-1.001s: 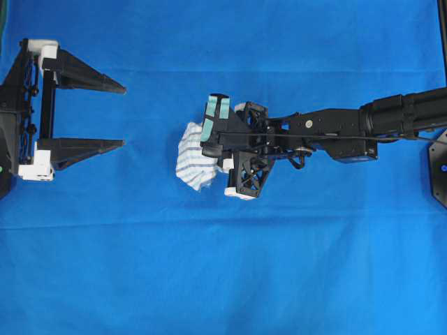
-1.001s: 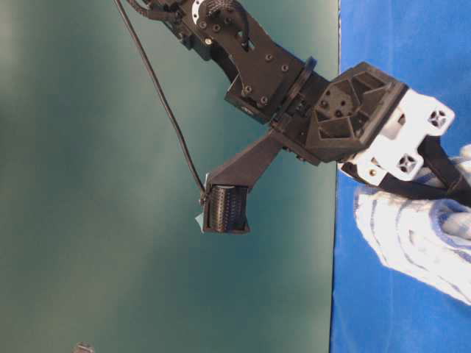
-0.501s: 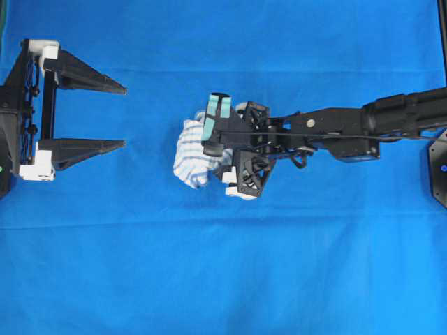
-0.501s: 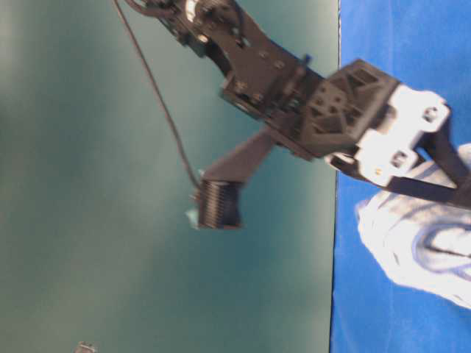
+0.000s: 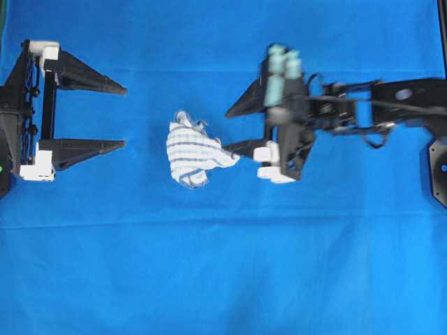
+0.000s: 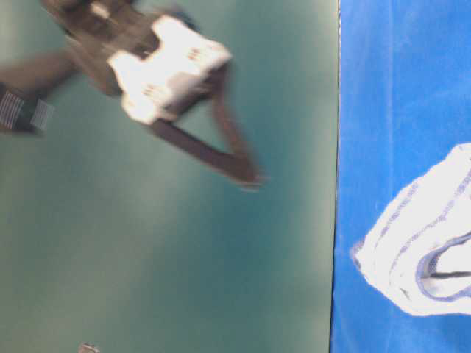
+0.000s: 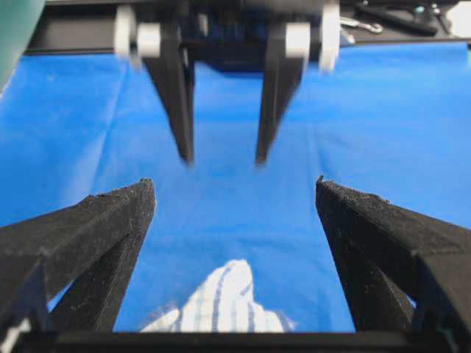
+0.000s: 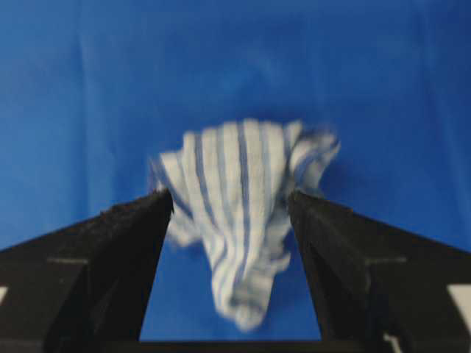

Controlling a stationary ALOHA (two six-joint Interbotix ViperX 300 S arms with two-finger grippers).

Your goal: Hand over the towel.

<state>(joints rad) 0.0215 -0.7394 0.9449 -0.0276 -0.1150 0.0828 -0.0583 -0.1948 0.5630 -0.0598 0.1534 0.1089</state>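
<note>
Towel (image 5: 194,150) bunched on sheet (image 5: 223,279) | just off open right claw (image 5: 234,129) tips, nearer it | open left claw (image 5: 124,117) faces it, well apart

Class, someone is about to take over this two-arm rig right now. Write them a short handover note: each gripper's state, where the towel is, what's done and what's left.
Left gripper: open, empty, level with the towel on its left side.
Right gripper: open, empty, on the towel's right; its lower fingertip is by the towel's edge, contact unclear.
Towel: crumpled on the blue sheet between the two grippers, held by neither.
Done: the right gripper has let the towel go on the sheet and is drawing back; the towel is in neither gripper.
Left: finish drawing back, leaving the towel on the sheet.
</note>
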